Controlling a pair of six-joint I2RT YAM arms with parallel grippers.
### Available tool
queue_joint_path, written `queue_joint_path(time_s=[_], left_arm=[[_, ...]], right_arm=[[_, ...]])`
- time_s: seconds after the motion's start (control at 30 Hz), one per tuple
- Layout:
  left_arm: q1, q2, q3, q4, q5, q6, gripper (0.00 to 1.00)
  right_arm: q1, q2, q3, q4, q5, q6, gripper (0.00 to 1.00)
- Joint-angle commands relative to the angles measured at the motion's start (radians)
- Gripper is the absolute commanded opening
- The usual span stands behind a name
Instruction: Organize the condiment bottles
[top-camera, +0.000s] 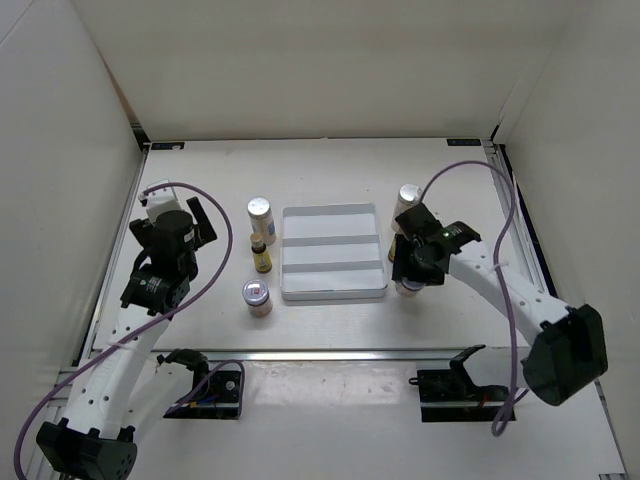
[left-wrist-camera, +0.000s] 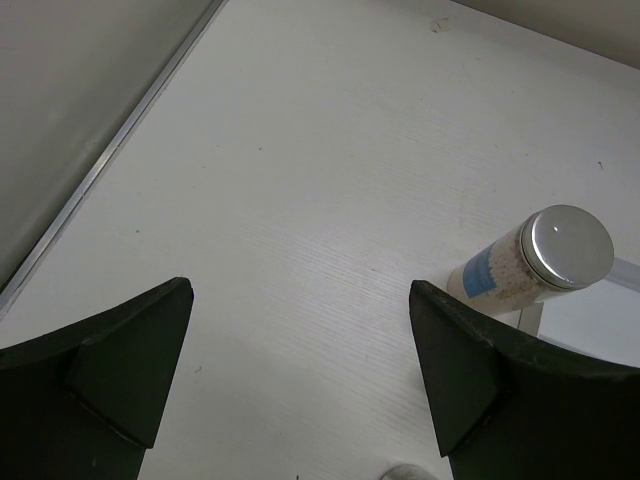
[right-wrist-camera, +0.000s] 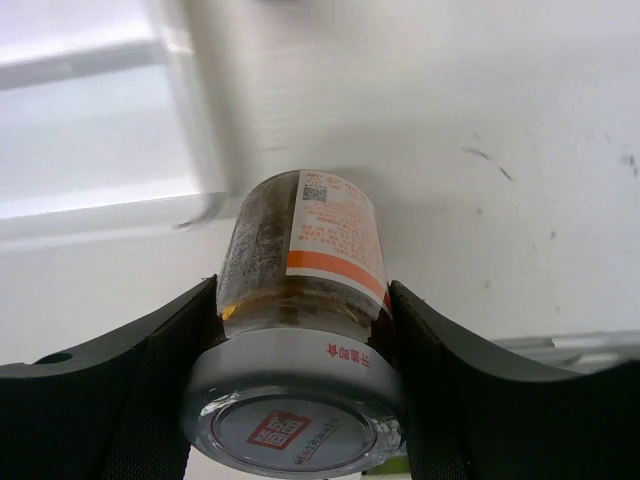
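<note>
Looking down on a white desk (top-camera: 200, 170) with a white three-section tray (top-camera: 333, 252) near its middle. My left fingers (left-wrist-camera: 110, 350) hang spread wide over the desk left of the tray, holding nothing. My right fingers (right-wrist-camera: 130, 390) are just beside the tray's right edge, pinching a short jar (right-wrist-camera: 305, 250) by its sides.

Three bottles stand in a row left of the tray, far to near:
- a tall white bottle (top-camera: 261, 218) with a silver cap and a blue label too blurred to read
- a slim yellow-labelled bottle (top-camera: 262, 255) with a light tan cap
- a second short jar (top-camera: 258, 298)

A second tall white bottle (top-camera: 407, 200) stands right of the tray, just beyond my right fingers.

The pinched jar holds brownish contents. Its white label shows an orange band, a small square code and red print too small to read. Its silver lid (right-wrist-camera: 290, 420) bears a red square mark and red characters along the rim.
</note>
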Motion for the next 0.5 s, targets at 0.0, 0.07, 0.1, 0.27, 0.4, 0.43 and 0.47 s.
queue_joint_path(time_s=[0.0, 0.07, 0.1, 0.27, 0.4, 0.43, 0.47], left_arm=[[-0.004, -0.015, 0.003, -0.004, -0.019, -0.006, 1.00], [-0.004, -0.015, 0.003, -0.004, -0.019, -0.006, 1.00], [-0.004, -0.015, 0.003, -0.004, -0.019, -0.006, 1.00], [-0.004, -0.006, 0.003, -0.004, -0.019, -0.006, 1.00], [-0.004, -0.006, 0.003, -0.004, -0.028, -0.006, 1.00], [-0.004, -0.006, 0.003, -0.004, -0.037, -0.006, 1.00], [-0.004, -0.006, 0.003, -0.004, -0.037, -0.006, 1.00]], right_arm=[[0.103, -0.083, 0.154, 0.017, 0.050, -0.019, 0.22], [0.159, -0.060, 0.186, 0.028, 0.050, -0.030, 0.19], [0.172, -0.045, 0.198, 0.061, 0.050, -0.044, 0.17], [0.218, 0.113, 0.240, 0.132, 0.029, -0.062, 0.09], [0.219, 0.220, 0.240, 0.175, 0.014, -0.073, 0.09], [0.219, 0.257, 0.249, 0.192, 0.004, -0.073, 0.08], [0.219, 0.273, 0.249, 0.203, 0.004, -0.073, 0.08]])
